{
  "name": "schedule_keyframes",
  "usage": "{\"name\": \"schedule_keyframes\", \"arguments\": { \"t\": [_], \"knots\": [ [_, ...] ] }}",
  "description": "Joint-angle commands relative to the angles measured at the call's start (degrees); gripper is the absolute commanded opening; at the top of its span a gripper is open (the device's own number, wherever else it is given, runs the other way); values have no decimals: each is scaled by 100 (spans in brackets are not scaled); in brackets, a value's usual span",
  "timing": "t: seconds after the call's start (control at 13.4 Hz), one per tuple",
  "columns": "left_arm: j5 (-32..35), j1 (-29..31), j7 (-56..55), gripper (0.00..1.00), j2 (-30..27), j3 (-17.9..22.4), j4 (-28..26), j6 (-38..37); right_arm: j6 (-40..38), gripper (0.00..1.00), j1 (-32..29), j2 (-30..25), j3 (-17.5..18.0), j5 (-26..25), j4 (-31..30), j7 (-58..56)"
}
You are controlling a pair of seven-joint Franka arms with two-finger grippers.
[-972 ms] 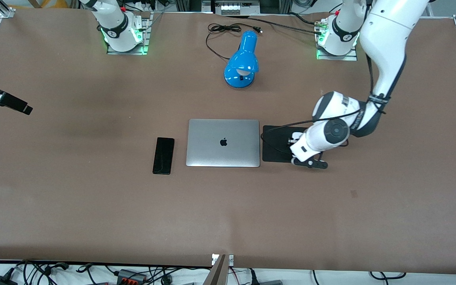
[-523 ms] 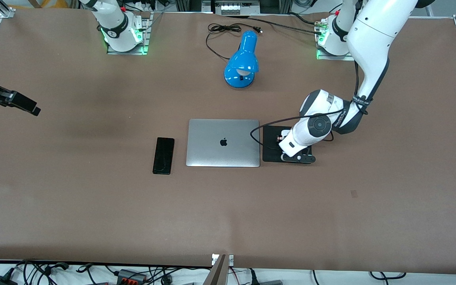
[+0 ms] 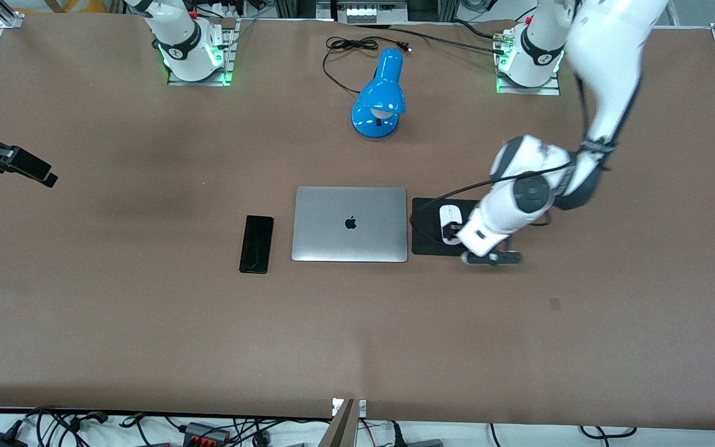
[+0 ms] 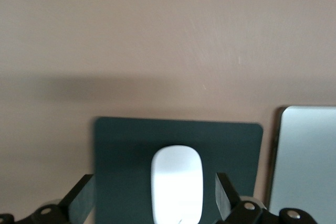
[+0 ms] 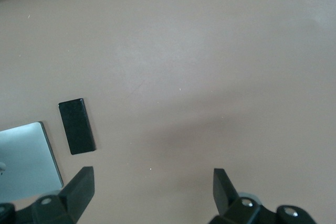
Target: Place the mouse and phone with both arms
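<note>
The white mouse (image 3: 450, 219) lies on the square black mouse pad (image 3: 426, 239), beside the laptop toward the left arm's end. My left gripper (image 3: 457, 234) hovers open over the mouse. In the left wrist view the mouse (image 4: 177, 182) sits between the spread fingers (image 4: 81, 195) without touching them, so my left gripper (image 4: 152, 184) is empty. The black phone (image 3: 256, 244) lies flat beside the laptop toward the right arm's end; it also shows in the right wrist view (image 5: 76, 126). My right gripper (image 3: 41, 174) (image 5: 152, 174) is open and empty over bare table at the right arm's end.
A closed silver laptop (image 3: 349, 224) lies between the phone and the mouse pad. A blue desk lamp (image 3: 379, 99) with a black cable (image 3: 351, 46) stands farther from the front camera than the laptop. The brown table (image 3: 357, 335) is bare nearer the camera.
My left gripper stayed over the mouse pad and rose a little. The right gripper shifted only slightly.
</note>
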Motion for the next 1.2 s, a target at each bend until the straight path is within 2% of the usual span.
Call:
{"name": "schedule_keyframes", "arguments": {
  "t": [0.0, 0.15, 0.37, 0.45, 0.52, 0.6, 0.67, 0.82, 0.9, 0.97, 1.12],
  "knots": [
    [89, 230, -36, 100, -237, 5, 990, -1263, -119, 100, 4, 15, 27, -7, 55, -252],
    [273, 257, 130, 100, -395, 14, 1597, -2160, -119, 100, -40, 33, 10, 2, 64, -288],
    [1029, 301, 989, 100, -737, 14, 2170, -3391, -119, 100, -49, 33, 1, -7, 55, -498],
    [969, 388, 1332, 100, -860, 66, 2380, -3752, -128, 100, -58, 33, -8, -24, 55, -734],
    [647, 580, 1500, 100, -1105, 163, 2365, -3921, -128, 100, -84, 33, -25, -25, 55, -797],
    [26, 669, 1598, 100, -1333, 390, 2208, -3931, -128, 100, -128, 33, -26, -25, 55, -806],
    [-285, 644, 1738, 100, -1597, 679, 1919, -3922, -128, 100, -128, 33, -26, -16, 55, -807],
    [-279, 539, 2194, 100, -2002, 875, 1497, -3835, -128, 100, -128, 33, -26, -16, 64, -807],
    [-271, 434, 2414, 100, -2213, 1128, 1225, -3669, -163, 100, -119, 33, -26, -7, 64, -807],
    [-279, 285, 2581, 100, -2450, 1374, 831, -3398, -233, 100, -119, 33, -26, -7, 64, -789],
    [-227, 318, 2583, 100, -2689, 1429, 432, -2581, -242, 100, -128, 32, -26, -7, 64, -798]
  ]
}}
